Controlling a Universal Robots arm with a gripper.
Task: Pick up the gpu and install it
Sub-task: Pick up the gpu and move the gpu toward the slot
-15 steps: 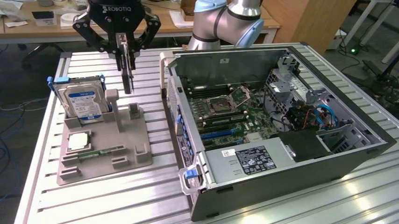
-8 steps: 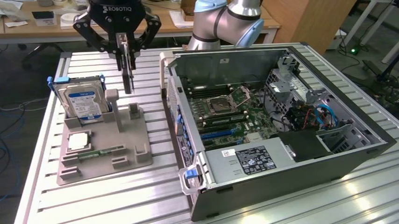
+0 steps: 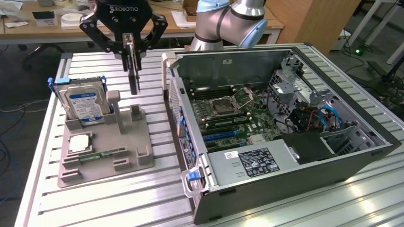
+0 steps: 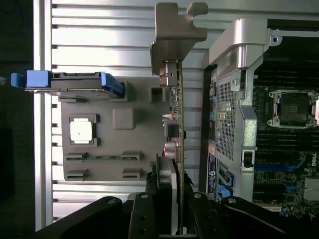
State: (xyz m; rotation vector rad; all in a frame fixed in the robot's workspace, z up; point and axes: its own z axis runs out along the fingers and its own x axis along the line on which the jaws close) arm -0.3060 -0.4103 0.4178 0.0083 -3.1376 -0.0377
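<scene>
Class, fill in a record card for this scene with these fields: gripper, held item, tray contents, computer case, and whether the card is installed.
gripper: gripper shut on the gpu, above the grey tray
held item: gpu hangs on edge, silver bracket at the end away from the gripper; it appears clear of the tray
tray contents: hard drive standing upright; processor chip lying flat; memory stick standing on its long edge
computer case: computer case open, motherboard exposed, at the exterior view's right of the tray
installed: no

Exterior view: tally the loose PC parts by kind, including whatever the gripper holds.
gpu: 1, held in the gripper
hard drive: 1
CPU: 1
memory stick: 1
Total: 4
</scene>
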